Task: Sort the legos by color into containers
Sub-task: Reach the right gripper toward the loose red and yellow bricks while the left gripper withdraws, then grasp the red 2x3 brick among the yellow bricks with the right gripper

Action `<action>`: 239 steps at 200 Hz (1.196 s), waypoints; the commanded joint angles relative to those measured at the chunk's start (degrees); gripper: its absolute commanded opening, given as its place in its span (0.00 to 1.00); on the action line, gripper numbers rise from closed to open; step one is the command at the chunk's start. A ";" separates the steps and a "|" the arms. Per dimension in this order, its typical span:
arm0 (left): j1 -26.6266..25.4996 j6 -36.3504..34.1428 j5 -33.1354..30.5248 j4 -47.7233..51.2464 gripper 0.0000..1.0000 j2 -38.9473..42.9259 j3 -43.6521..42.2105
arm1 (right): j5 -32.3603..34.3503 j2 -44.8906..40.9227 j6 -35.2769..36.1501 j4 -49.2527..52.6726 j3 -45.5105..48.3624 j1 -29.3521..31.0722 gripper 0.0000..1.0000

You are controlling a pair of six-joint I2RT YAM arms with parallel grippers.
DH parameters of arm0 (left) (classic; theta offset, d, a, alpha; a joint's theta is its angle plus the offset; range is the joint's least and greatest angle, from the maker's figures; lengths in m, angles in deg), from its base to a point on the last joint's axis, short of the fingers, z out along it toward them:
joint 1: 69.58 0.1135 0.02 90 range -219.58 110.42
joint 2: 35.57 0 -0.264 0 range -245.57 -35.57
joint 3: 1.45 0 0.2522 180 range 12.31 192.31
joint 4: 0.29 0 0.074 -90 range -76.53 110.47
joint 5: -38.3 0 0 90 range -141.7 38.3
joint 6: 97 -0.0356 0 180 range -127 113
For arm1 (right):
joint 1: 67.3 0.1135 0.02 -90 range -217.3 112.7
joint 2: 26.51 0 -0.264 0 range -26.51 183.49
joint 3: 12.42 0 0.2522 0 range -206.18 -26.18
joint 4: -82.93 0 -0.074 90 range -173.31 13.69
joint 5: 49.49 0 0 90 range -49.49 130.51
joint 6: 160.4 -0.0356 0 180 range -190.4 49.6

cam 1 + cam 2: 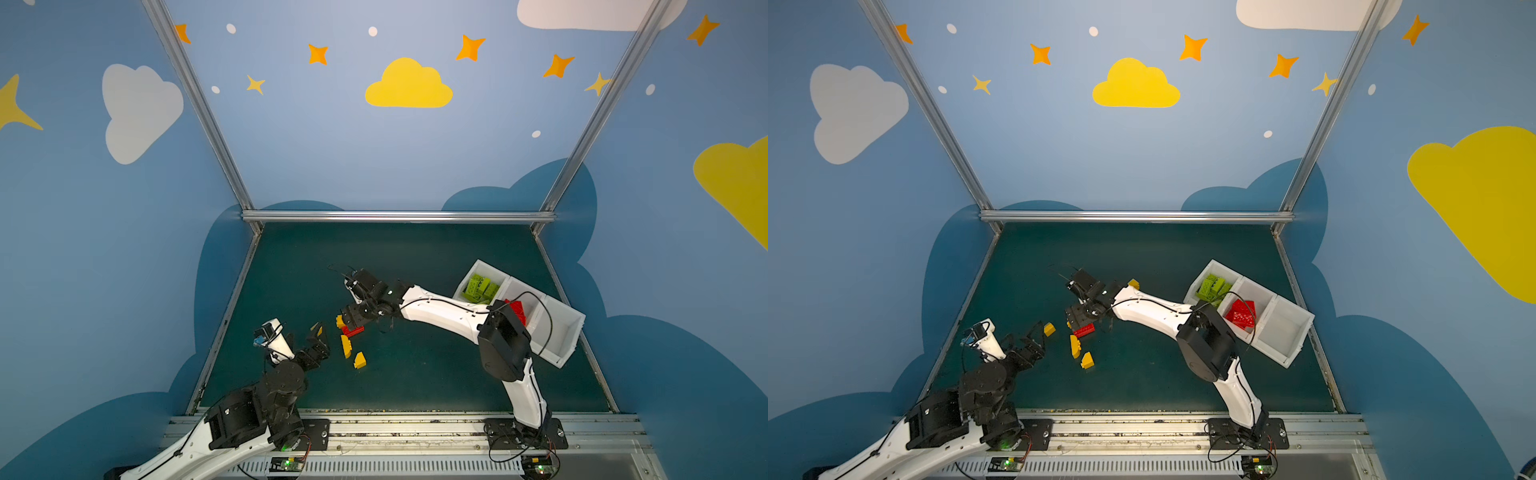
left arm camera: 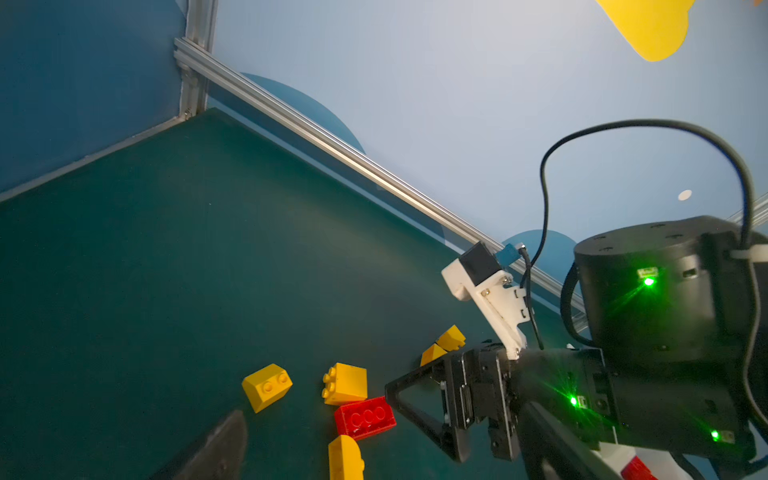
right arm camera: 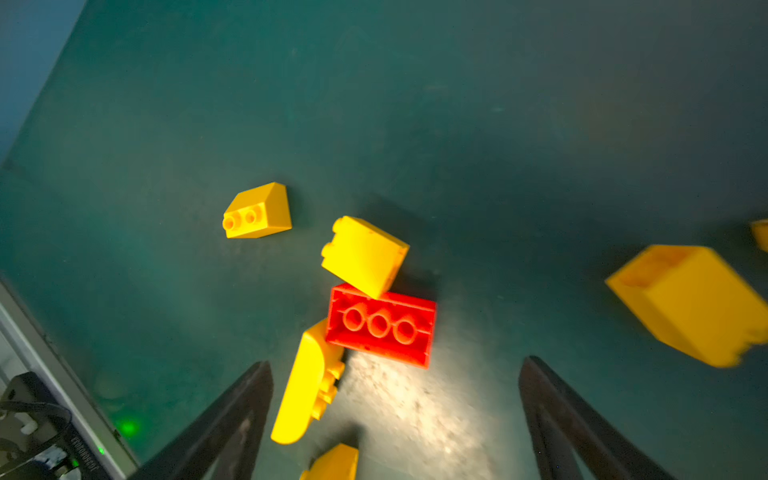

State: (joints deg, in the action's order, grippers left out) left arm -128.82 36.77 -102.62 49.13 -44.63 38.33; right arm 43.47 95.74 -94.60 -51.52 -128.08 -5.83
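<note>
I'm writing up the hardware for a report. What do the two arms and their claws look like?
The left arm and right arm have white shells with black cylindrical joints. Thin black cables run along them. The left claw and right claw each have two black tapering fingers. A white camera mount sits at the wrist, and small green lights glow on the joints.

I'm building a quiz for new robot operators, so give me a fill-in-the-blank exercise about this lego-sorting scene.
In the row of three white plastic bins, the one nearest the arm bases is ___.
The sorted red studded bricks lie in the ___ bin.
The red rectangular brick loose on the dark green mat has its studs facing ___.
The right gripper hovers above it, jaws ___.
Missing words: empty; middle; down; open.
</note>
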 commanded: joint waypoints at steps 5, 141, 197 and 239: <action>0.18 0.00 -2.32 4.41 1.00 1.06 1.31 | 0.73 2.25 -1.11 2.70 -2.76 1.45 0.91; 0.18 0.98 -1.80 4.76 1.00 4.84 -0.18 | 6.22 11.51 -0.59 9.00 -9.69 2.51 0.89; 0.18 0.89 -1.91 3.78 1.00 4.53 -0.86 | 9.25 10.55 -0.61 10.98 -8.32 2.00 0.85; 0.22 0.62 -1.82 1.96 1.00 3.19 -1.46 | 8.31 10.78 -1.08 10.40 -7.90 1.02 0.76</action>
State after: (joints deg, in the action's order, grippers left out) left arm -128.82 37.64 -103.84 52.27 -40.28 37.48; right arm 51.08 106.43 -95.43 -42.21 -136.19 -4.01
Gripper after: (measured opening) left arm 0.998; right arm 0.771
